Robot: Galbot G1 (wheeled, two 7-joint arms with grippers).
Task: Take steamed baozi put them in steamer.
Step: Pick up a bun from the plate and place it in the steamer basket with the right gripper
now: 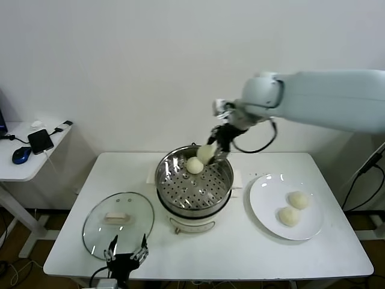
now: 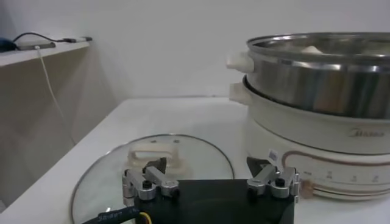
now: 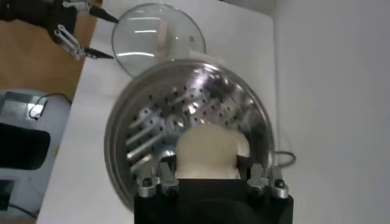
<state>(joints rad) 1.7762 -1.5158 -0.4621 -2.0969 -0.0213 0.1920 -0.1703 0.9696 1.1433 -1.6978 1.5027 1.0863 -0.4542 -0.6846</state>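
My right gripper (image 1: 213,150) is shut on a cream-white baozi (image 1: 206,154) and holds it above the far side of the steamer (image 1: 161,178), a shiny steel pot with a perforated tray on a white base. In the right wrist view this bun (image 3: 210,149) sits between the fingers (image 3: 244,163) over the tray. A second baozi (image 1: 194,165) lies on the tray at the back. Two more baozi (image 1: 298,200) (image 1: 289,216) lie on the white plate (image 1: 264,192). My left gripper (image 1: 126,256) is open and empty at the table's front edge.
The glass lid (image 1: 99,232) with a white handle lies flat left of the steamer, just beyond my left gripper (image 2: 206,164). A side table (image 1: 12,168) with a phone and a mouse stands at the far left. A wall runs behind the table.
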